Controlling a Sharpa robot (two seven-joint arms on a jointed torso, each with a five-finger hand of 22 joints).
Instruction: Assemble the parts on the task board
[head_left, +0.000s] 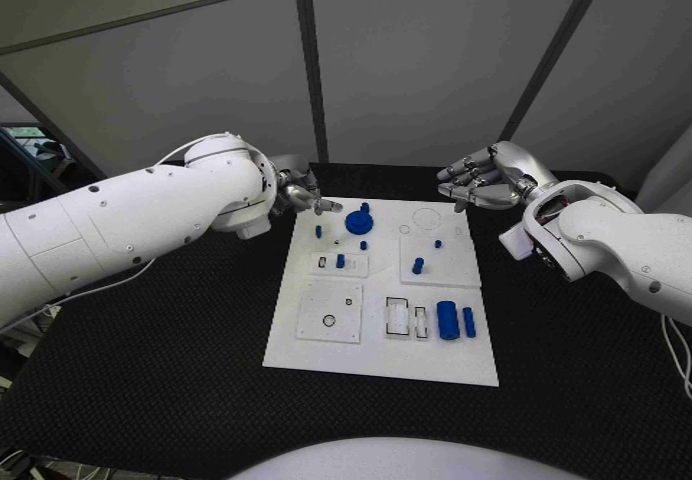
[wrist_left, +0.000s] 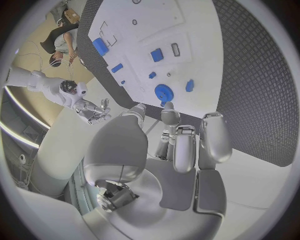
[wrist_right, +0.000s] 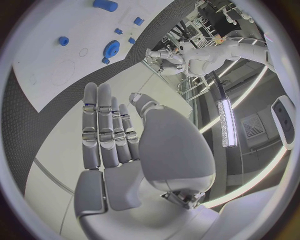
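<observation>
White task board lies mid-desk, blue parts scattered on it. Left robot hand hovers empty at its far edge with fingers curled; right robot hand is spread, empty. Best approach the round blue part from directly above.

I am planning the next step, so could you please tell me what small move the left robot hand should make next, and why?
Probably lower the left robot hand toward the blue disc. The hand holds nothing and hovers at the board's far left corner, with the disc the nearest part. The right robot hand is also empty, farther off.
</observation>
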